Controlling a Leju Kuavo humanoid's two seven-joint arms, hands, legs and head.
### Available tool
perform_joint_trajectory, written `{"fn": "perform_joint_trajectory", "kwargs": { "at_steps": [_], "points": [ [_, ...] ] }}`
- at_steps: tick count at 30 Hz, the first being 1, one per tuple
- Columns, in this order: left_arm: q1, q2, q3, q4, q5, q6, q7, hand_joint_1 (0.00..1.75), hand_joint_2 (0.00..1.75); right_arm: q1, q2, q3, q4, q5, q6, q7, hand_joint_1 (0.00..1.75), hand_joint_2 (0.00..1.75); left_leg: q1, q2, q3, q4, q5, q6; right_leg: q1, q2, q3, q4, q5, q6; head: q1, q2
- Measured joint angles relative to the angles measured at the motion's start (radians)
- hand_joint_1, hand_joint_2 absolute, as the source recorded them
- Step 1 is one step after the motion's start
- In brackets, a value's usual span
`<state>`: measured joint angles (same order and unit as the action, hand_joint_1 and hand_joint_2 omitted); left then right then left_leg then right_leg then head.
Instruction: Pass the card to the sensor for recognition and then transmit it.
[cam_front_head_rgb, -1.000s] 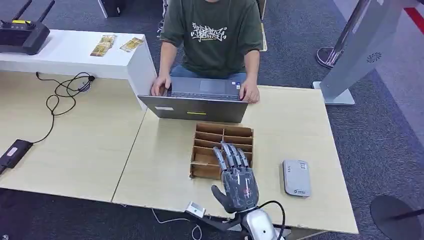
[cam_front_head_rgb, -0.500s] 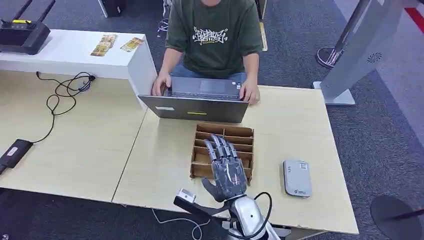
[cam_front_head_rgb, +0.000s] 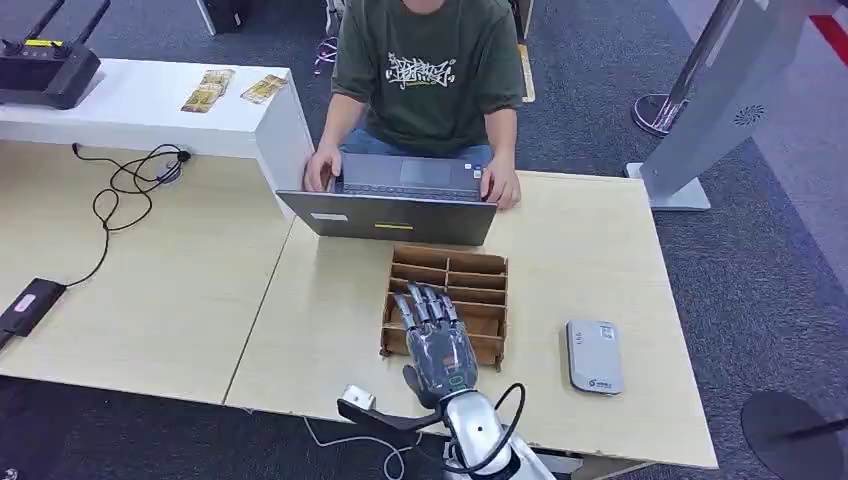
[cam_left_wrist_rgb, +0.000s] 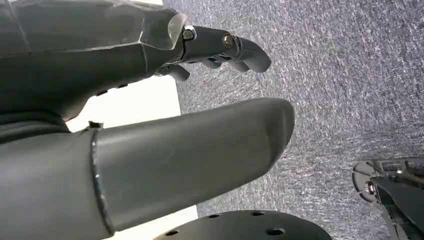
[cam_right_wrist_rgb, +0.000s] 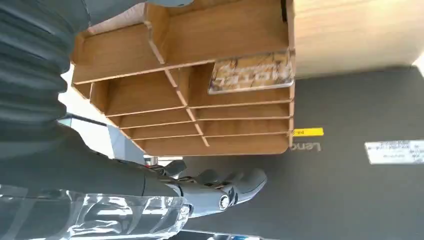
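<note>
My right hand hovers open, fingers spread, over the near left part of a wooden divided box. From the right wrist the box shows its rows of compartments. A printed card lies flat in one on the box's left side, toward the near end, and my right hand is off to the side of it without touching. The grey card sensor lies on the table to the right of the box. My left hand hangs over grey carpet, holding nothing, thumb and fingers apart.
A person types on a grey laptop just behind the box. The light wooden table ends close to my body. At the left are a black cable, a black device and a white shelf. A grey stand rises at the right.
My right hand has moved left across the box, from its right half to its left front part, still open. The person, laptop and sensor have not moved.
</note>
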<state>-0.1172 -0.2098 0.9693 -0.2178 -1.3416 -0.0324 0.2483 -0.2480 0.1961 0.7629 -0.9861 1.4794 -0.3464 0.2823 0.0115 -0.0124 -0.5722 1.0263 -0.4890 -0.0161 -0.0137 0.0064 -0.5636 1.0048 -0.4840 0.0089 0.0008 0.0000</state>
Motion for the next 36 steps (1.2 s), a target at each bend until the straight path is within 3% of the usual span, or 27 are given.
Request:
{"fn": "perform_joint_trajectory", "kwargs": {
  "at_steps": [16,36],
  "points": [
    [-0.002,0.000,0.013,0.001,0.002,-0.001,0.010,0.00,0.00,-0.024,0.013,0.036,0.058,-0.037,0.058,0.038,0.00,1.75,0.000,0.000,-0.001,0.000,0.000,0.000,0.000,0.000,0.000,0.000,0.000,0.000,0.000,0.000],
    [-0.012,0.000,0.014,0.001,-0.024,-0.019,0.012,0.00,0.00,-0.134,0.053,0.074,0.224,-0.085,-0.005,0.086,0.00,1.75,0.000,-0.001,-0.001,0.000,0.000,0.000,0.000,-0.001,0.000,0.000,0.000,0.000,0.000,0.000]
  ]
}}
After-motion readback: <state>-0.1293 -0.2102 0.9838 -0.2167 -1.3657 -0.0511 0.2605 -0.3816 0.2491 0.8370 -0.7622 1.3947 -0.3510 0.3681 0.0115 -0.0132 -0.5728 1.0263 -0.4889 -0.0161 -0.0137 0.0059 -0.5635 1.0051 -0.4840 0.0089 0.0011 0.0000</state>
